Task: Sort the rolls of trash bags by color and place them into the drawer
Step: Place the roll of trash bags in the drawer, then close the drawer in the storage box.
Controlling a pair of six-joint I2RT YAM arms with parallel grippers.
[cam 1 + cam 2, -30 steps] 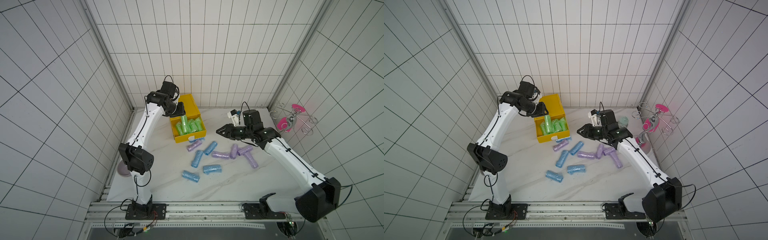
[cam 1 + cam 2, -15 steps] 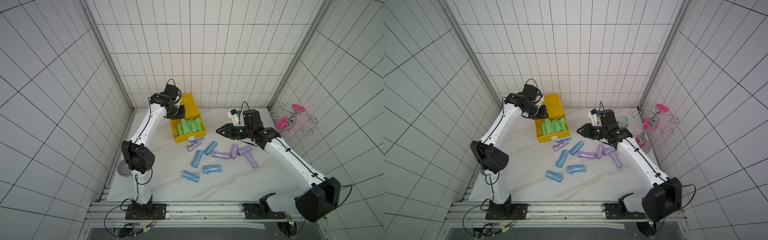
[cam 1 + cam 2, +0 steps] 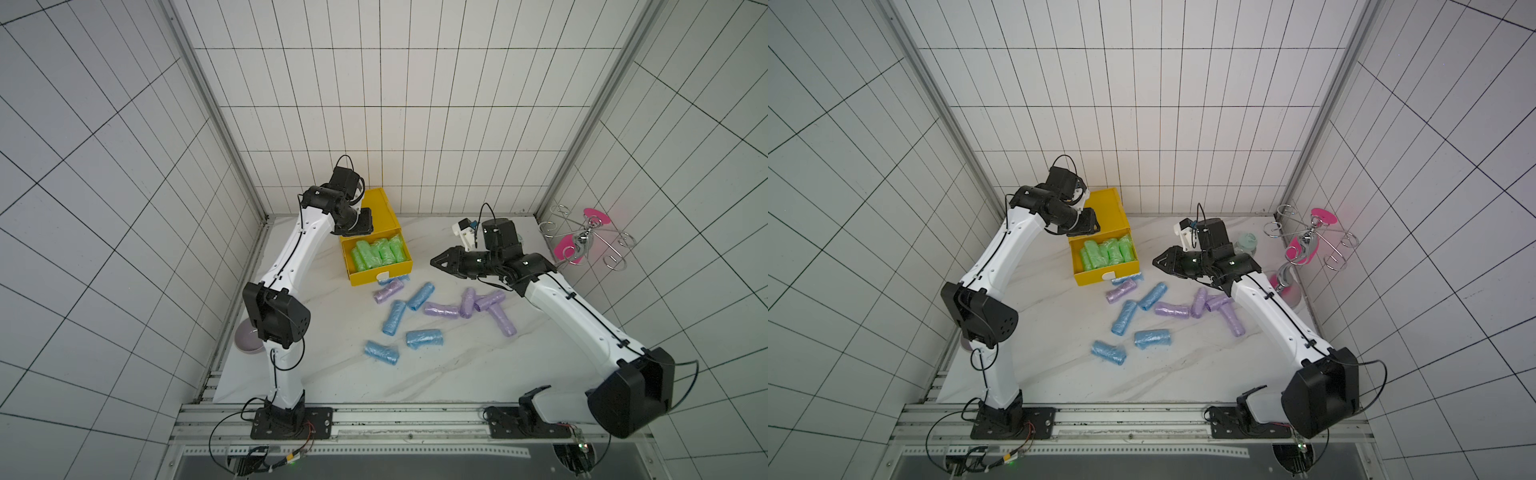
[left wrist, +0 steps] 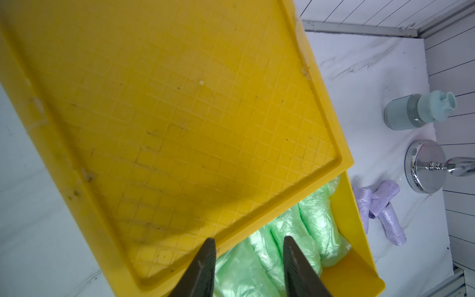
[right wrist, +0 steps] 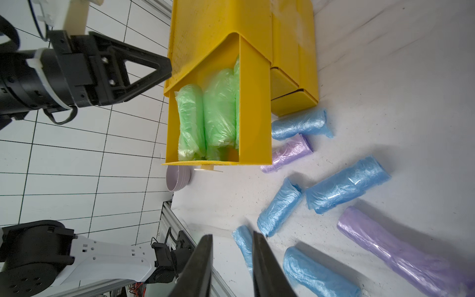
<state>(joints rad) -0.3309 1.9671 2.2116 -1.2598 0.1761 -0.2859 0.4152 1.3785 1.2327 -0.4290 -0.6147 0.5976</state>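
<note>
- Since a second ago: one of the green rolls [image 3: 376,253] no longer on end beneath the left gripper [image 3: 362,221]; now flat in the drawer [image 3: 376,275], five side by side.
- Left gripper now clear of them, hovering at the drawer's back left corner, over the cabinet top [image 4: 180,102]; jaws moderately parted, nothing between them.
- Right gripper [image 3: 433,262] much where it was, above the bare table [image 3: 332,374] between the drawer and the lilac rolls [image 3: 467,302]; jaws partly open, empty in the right wrist view.
- Loose rolls on the table unmoved.
- Drawer pulled out of the yellow cabinet, with the green rolls spanning nearly its whole width and its side walls close on either flank.
- One blue roll [image 3: 392,279] partly under the drawer's front, a lilac one just beside it.
- Widest bare stretch of marble toward the arm bases, in front of the blue rolls [image 3: 393,318].
- Lilac bowl [image 3: 249,338] at the table's left edge, half hidden by the left arm's elbow; chrome stand [image 3: 582,241] and pale jar [image 3: 1246,241] along the right wall.
- Green rolls directly beneath the left fingers [image 4: 205,262], apart from them.
- Nearest the right gripper: a slanted blue roll and the lilac rolls, lower down and toward the front, clear of its tips.
</note>
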